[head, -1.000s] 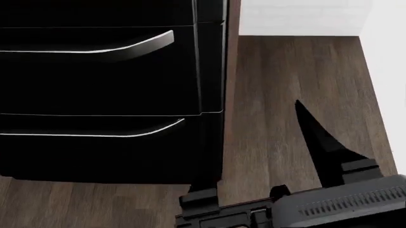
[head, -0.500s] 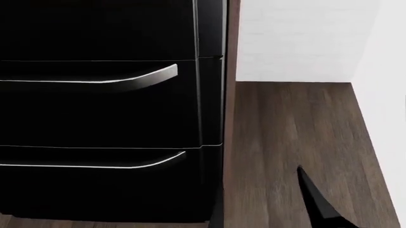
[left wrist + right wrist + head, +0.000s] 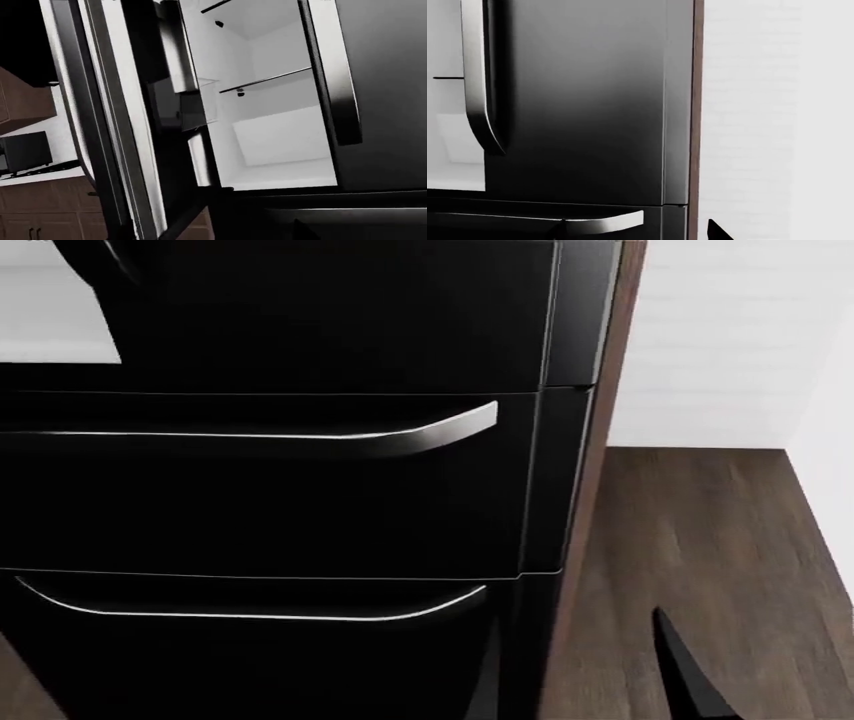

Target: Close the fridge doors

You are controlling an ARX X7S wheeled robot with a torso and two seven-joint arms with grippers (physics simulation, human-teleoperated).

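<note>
One glossy black fridge door [image 3: 113, 125] stands swung wide beside the white-lined cavity [image 3: 280, 125], its twin [image 3: 587, 100] shut, so closing remains; the right gripper's fingers are partly visible, state unknown.

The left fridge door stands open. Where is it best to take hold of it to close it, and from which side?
Probably no grip is needed: push on the left door near its free edge, far from the hinge, from its outer black face. It stands swung wide, showing the white interior, so a push toward the fridge should shut it. Its handle is not clearly visible here.
</note>
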